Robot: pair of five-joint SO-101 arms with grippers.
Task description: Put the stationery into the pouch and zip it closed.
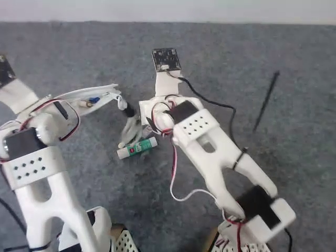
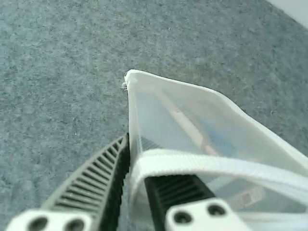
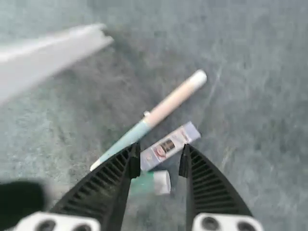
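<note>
Left gripper (image 2: 135, 144) is clamped on the pouch (image 2: 192, 125), pinching its soft, floppy mesh rim. Near the pouch, right gripper (image 3: 160, 149) hangs with jaws apart astride the glue stick (image 3: 171, 144). It looks light, rigid and slick, so grip mid-barrel. The pen (image 3: 163, 108) lies alongside.

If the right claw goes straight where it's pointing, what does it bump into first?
Most likely the small white and green tube. It lies on the grey carpet right in the gap of the right gripper, whose fingers are open. The beige and teal pen lies just beyond it. Depth is hard to judge.
</note>
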